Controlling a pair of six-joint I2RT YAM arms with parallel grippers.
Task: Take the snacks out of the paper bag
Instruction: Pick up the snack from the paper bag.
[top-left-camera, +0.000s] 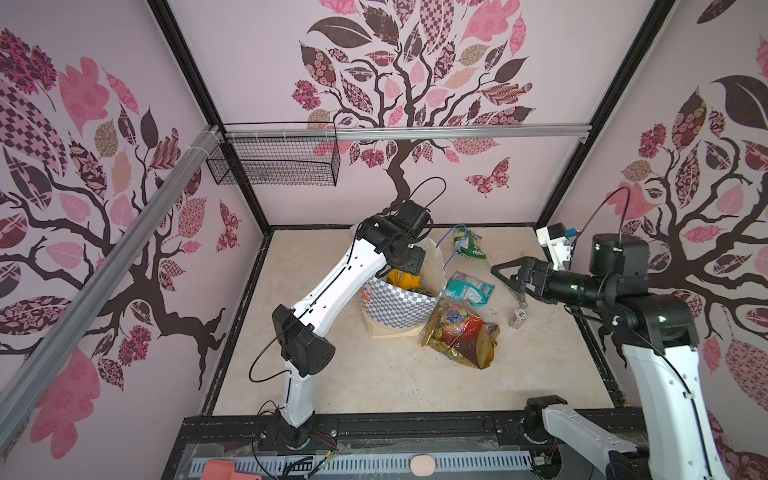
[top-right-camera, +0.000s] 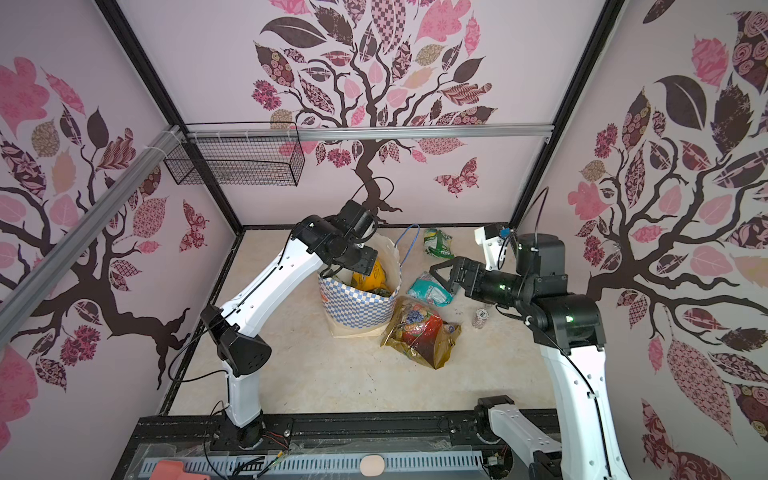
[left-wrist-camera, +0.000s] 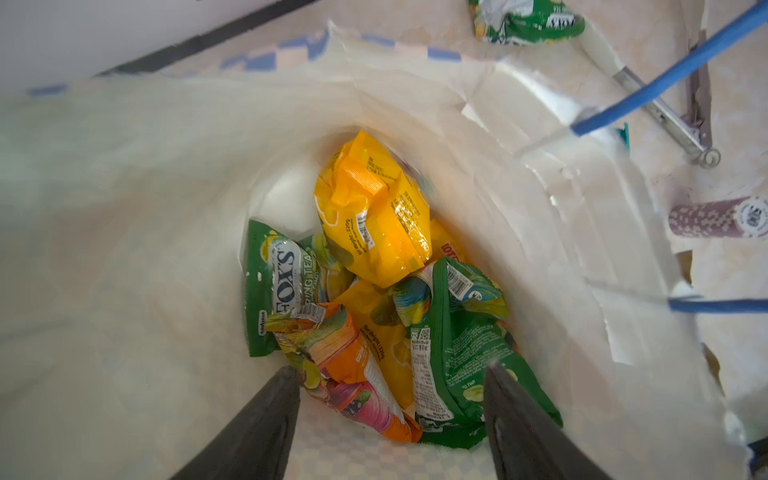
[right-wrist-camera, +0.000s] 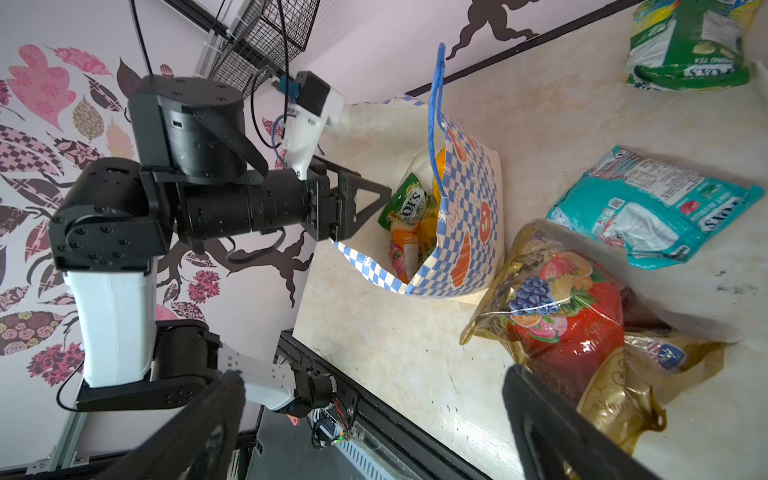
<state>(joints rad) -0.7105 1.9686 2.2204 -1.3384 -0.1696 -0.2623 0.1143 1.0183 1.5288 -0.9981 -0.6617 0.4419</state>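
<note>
White-shelled and black at the joints, your left arm (top-left-camera: 332, 282) climbs from the near rail with its elbow out to the left, then slants up and away from you. Its wrist bends down into the mouth of the paper bag (top-left-camera: 395, 303).

The bag stands upright near the middle of the desk (top-left-camera: 374, 382). In the left wrist view your left jaws are released, with the two dark fingers (left-wrist-camera: 257, 428) spread apart low inside the white walls. Between and just past their tips lie an orange-pink packet (left-wrist-camera: 353, 365) and a green packet (left-wrist-camera: 453, 345). I cannot tell whether either tip touches them. Farther in sit a green FOX'S packet (left-wrist-camera: 278, 282) and a yellow packet (left-wrist-camera: 374, 216).

Right of the bag, three snacks lie out on the desk. A green FOX'S pouch (top-left-camera: 469, 245) is farthest from you, a teal packet (top-left-camera: 467, 289) lies in the middle, and a gold-and-red pack (top-left-camera: 461, 336) touches the bag's base. A small patterned cylinder (top-left-camera: 518, 320) lies farther right.

Your right arm (top-left-camera: 582, 286) holds its forearm roughly level above the desk and points left toward the bag. Your right jaws are spread wide and grasp nothing.
</note>
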